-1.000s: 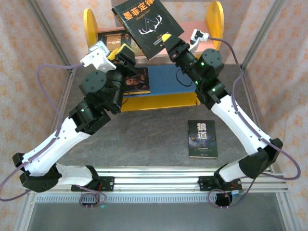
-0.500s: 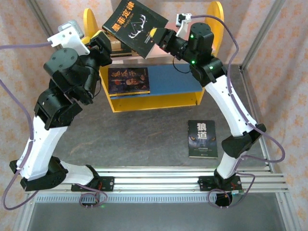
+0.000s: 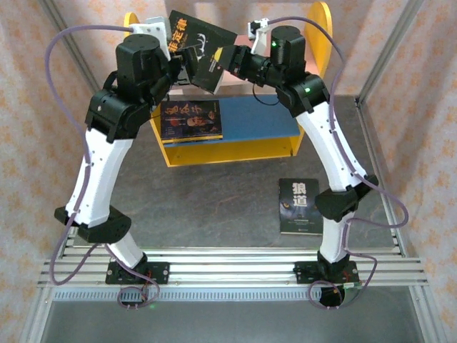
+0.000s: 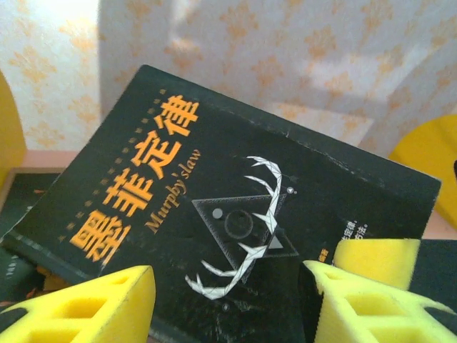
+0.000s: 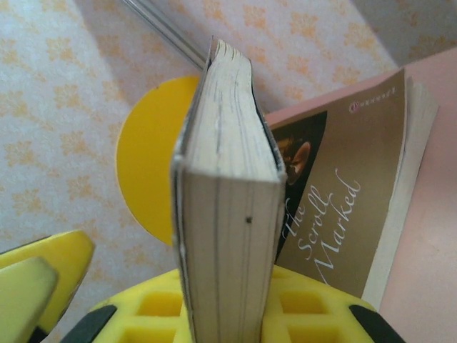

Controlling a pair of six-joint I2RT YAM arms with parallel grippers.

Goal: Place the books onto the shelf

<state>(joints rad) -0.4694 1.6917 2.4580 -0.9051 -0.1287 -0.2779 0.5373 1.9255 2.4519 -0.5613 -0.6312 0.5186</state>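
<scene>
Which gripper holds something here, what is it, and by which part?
The right gripper clamps the black book by its page edge. The left gripper stands open, gripping nothing.

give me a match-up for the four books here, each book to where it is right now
Books
1. black antler-cover book
2. brown Scroll Marked book
3. dark portrait-cover book
4. dark book with pale characters

Places
A. flat on the blue lower board
B. on the table, in front of the shelf
C. held up in the air
D. lying on the pink upper board

Pairs: 1-C, 2-D, 3-A, 4-B
</scene>
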